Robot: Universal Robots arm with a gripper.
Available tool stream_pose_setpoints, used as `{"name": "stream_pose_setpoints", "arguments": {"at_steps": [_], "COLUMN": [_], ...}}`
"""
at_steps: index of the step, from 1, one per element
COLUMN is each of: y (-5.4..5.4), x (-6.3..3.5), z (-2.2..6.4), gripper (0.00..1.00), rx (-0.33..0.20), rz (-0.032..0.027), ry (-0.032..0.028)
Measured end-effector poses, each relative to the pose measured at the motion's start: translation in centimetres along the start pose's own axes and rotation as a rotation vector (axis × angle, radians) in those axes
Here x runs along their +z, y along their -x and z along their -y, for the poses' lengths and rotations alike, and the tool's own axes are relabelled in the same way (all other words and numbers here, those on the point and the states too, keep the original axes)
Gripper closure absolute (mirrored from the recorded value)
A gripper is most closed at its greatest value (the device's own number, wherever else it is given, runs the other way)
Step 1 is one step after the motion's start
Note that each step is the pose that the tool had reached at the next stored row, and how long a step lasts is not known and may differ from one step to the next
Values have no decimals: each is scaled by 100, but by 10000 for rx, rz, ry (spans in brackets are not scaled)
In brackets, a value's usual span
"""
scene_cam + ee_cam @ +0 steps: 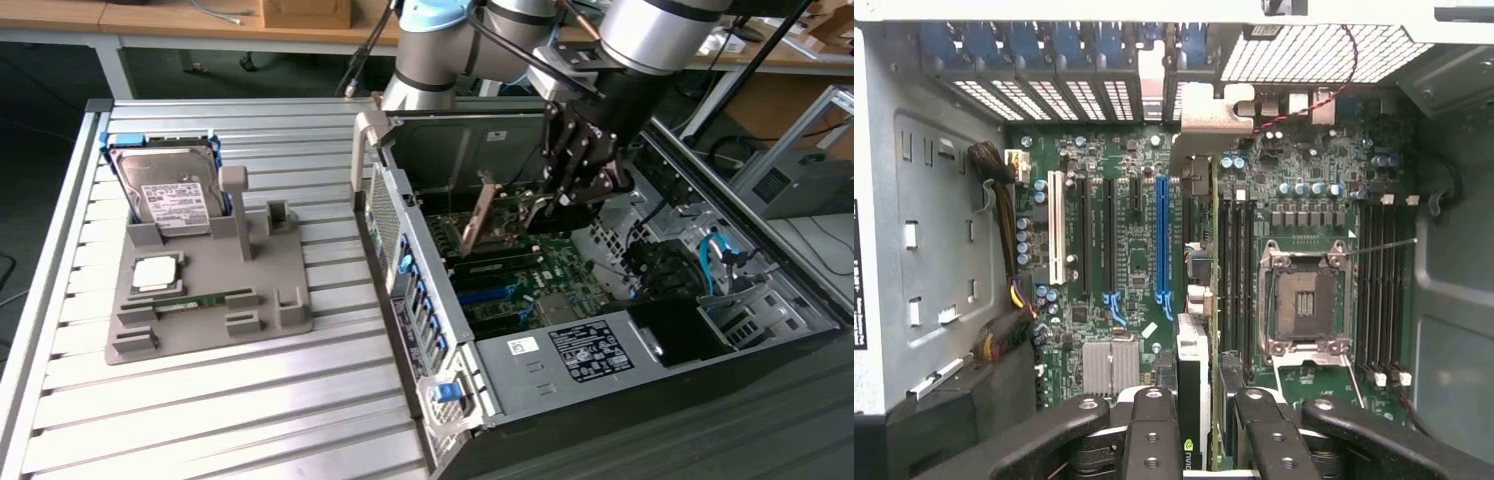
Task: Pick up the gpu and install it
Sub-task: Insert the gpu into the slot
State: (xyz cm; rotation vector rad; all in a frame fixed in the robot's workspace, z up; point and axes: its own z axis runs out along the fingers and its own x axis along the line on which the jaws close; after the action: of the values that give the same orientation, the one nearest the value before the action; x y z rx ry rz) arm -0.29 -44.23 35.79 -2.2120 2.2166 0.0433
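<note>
While hand point(1202, 432) grips gpu point(1192, 355), edge-on over motherboard point(1137, 262)

Gripper point(1200, 425): clamped on the gpu point(1192, 350) — card seen edge-on.
Position: over motherboard point(1139, 255), seemingly beside blue slot point(1162, 240).

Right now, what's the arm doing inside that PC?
The arm's gripper is inside the open computer case, shut on the graphics card. The card stands on edge over the motherboard, with its metal bracket toward the case's rear slot openings. I can't tell whether it is seated in a slot. On the table, at the exterior view's left, the hard drive sits in a grey holder.
</note>
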Motion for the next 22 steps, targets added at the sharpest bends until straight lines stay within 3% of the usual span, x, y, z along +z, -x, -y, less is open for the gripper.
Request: {"name": "stream_pose_setpoints", "arguments": {"at_steps": [12, 22], "y": [-4, -6], "x": [36, 72], "z": [-73, -86], "gripper": [73, 73], "rx": [-1, -10], "rz": [-1, 1], "ry": [0, 0]}}
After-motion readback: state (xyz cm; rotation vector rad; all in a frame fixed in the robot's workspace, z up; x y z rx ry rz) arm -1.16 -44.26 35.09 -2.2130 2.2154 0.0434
